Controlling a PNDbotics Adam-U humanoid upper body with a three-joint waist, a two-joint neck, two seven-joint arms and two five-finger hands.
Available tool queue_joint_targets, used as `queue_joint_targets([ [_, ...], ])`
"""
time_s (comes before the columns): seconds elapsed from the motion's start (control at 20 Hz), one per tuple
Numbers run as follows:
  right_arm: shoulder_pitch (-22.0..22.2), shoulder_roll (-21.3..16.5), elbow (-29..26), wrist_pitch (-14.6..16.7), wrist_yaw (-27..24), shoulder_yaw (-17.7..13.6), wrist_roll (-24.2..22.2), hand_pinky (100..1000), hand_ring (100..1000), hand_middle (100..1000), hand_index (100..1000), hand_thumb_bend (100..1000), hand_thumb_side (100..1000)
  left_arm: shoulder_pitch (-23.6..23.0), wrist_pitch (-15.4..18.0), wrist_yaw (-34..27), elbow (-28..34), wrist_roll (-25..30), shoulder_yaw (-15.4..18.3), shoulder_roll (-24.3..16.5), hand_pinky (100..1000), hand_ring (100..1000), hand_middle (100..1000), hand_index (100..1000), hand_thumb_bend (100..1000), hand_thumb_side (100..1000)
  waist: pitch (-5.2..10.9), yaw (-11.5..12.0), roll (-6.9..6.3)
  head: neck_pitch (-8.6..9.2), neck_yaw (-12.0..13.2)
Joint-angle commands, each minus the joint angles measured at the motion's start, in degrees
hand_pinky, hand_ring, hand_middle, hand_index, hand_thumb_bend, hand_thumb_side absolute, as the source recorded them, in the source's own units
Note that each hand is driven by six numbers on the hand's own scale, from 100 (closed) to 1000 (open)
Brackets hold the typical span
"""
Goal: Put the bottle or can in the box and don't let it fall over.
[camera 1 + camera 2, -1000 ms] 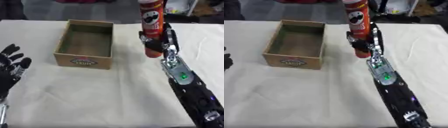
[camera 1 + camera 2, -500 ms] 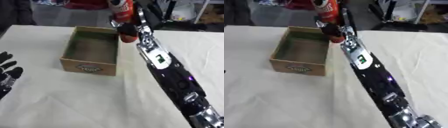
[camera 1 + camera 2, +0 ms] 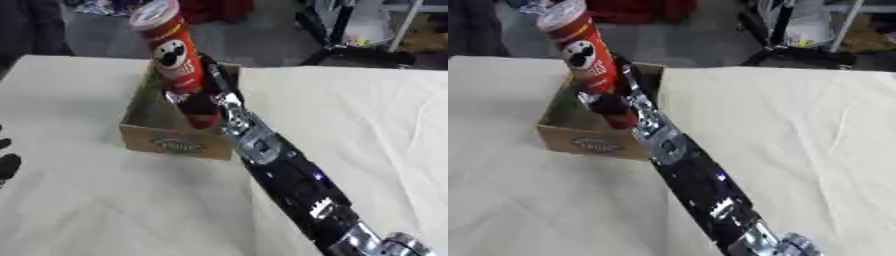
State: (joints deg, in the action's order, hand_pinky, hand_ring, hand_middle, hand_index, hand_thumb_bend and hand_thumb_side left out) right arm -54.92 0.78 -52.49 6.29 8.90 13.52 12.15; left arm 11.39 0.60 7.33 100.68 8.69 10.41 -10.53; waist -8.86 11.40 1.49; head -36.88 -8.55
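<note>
Left eye view: right hand is gripping the tilted red can over the box, arm outstretched.

Black arm, silver joints, showing right across the view.
The right arm is gleaming black with silver plates; its right hand is showing dark fingers; the left hand is peeking black at the left edge.

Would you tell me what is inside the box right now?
The red can, tilted and held by the right robot hand, is still above the box. Its base shows below the hand, and it does not touch the floor yet.
</note>
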Motion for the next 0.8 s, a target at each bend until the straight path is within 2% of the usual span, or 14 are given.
queue_joint_targets([
  [0.05,-0.5,-0.7,-0.2,2.0,3.3,0.1,-1.3,994,911,831,1000,541,341,0.5,0.1,0.1,1.0,0.2,0.0,-1.0,755,852,874,959,777,626,0.06,-0.3,0.18,0.83,0.1],
  [0.2,0.0,-1.3,-0.7,2.6,6.1,-0.3,-1.8,1000,924,851,1000,569,362,0.3,0.1,0.1,1.0,0.1,0.2,-1.0,755,852,874,959,777,626,0.13,-0.8,0.21,0.87,0.4],
  [0.4,0.3,-3.0,-2.8,1.8,10.0,-0.4,-2.1,1000,928,857,1000,568,340,-0.1,0.0,0.3,0.9,0.1,0.4,-1.0,755,852,875,959,776,627,0.29,-1.8,0.16,0.69,0.9],
  [0.65,0.9,-6.6,-8.6,0.2,14.5,-1.7,-2.7,1000,929,860,1000,556,339,-0.9,-0.1,0.3,0.9,-0.3,0.9,-1.2,755,851,875,959,776,628,0.83,-4.0,0.20,0.48,2.3],
  [0.8,2.8,-9.4,-12.8,-0.5,13.8,-2.4,-4.2,998,916,852,1000,573,389,-1.4,-0.2,0.5,0.8,-0.4,1.2,-1.3,755,851,875,959,775,629,1.19,-5.7,0.37,0.30,3.3],
])
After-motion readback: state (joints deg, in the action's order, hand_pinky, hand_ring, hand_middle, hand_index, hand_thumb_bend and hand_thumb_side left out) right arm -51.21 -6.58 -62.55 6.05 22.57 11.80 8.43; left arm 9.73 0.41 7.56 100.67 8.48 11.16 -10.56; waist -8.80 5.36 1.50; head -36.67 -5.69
